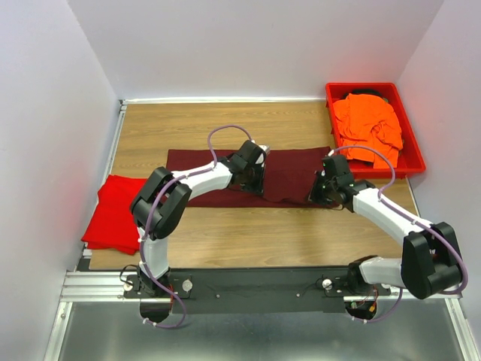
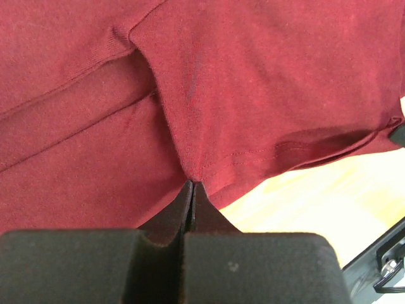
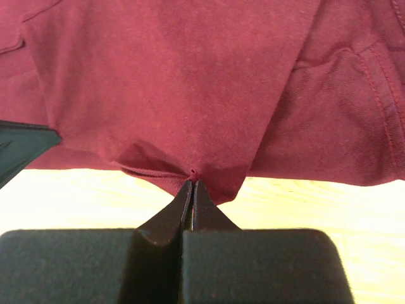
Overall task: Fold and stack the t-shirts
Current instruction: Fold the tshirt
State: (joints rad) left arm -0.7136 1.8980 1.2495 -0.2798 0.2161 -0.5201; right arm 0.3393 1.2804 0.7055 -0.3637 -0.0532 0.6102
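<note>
While the maroon t-shirt (image 1: 289,177) lies on the table (image 1: 248,233), my left hand (image 2: 192,185) and right hand (image 3: 193,183) each pinch its stitched edge.

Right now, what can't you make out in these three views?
- Wrist views: left gripper and right gripper pinch the maroon t-shirt; frame edges cut off its outline.
- Top view: both grippers' fingertips sit under their wrists.
- Top view: the left arm covers the maroon t-shirt's middle and the red t-shirt right edge.
- Top view: dark item behind the orange t-shirt in the red bin, too small to identify.
</note>
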